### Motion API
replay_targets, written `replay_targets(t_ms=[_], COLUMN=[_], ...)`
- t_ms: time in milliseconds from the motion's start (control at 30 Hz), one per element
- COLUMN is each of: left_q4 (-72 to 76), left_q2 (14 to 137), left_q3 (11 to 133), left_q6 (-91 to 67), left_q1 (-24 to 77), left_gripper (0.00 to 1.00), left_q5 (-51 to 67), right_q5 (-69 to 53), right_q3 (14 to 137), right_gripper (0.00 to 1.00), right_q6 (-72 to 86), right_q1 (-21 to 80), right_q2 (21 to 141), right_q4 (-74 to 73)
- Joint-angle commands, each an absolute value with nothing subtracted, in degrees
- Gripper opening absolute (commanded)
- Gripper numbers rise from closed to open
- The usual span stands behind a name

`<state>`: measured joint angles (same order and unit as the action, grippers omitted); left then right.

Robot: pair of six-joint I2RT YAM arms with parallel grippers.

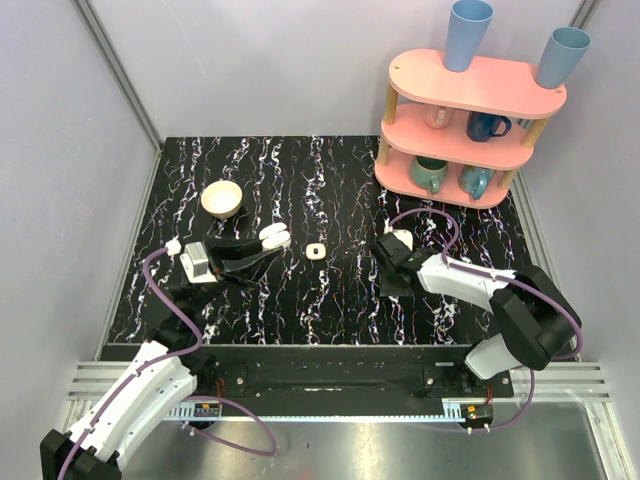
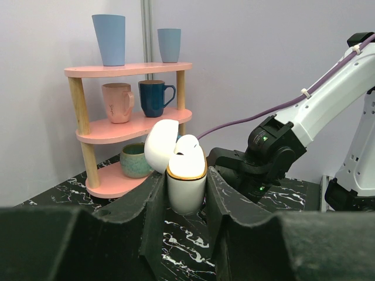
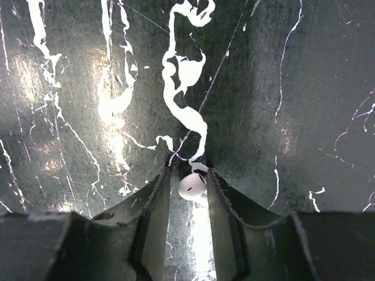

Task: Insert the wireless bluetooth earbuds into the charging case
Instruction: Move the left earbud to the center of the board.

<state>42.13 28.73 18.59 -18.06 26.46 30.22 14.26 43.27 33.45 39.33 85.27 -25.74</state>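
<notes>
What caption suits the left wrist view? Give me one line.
Left gripper clamps the open white rounded charging case upright, pink three-tier mug shelf behind.

On the black marbled table (image 1: 330, 190), a cream bowl (image 1: 222, 198) sits just beyond the left gripper (image 1: 266, 244). Far to its right stands a pink three-tier shelf (image 1: 505, 88): two blue tumblers (image 1: 468, 35) on top, pink mug (image 1: 438, 116) and navy mug (image 1: 487, 126) mid-tier, two green mugs (image 1: 430, 173) below.

A shelf (image 1: 480, 85) stands at the table's (image 1: 330, 310) far right corner, a bowl (image 1: 222, 198) toward the left edge, a small case (image 1: 317, 250) mid-table, the charging case (image 1: 273, 237) left of it.
</notes>
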Motion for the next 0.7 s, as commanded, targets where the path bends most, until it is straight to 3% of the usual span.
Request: replay_targets(t_ms=[0, 667], left_q4=[44.6, 44.2], left_q2=[28.9, 28.7], left_q3=[19.2, 19.3], left_q6=[-18.7, -18.6], left_q1=[26.6, 26.6], left_gripper=[0.00, 0.00], left_q5=[30.5, 30.8], right_q5=[13.6, 12.8], right_q3=[43.8, 43.5], right_gripper=[0.38, 0.37], right_q6=[34.5, 35.4], right_q1=[39.9, 39.9], right_q2=[86.7, 85.9], right_q4=[-27.9, -29.8])
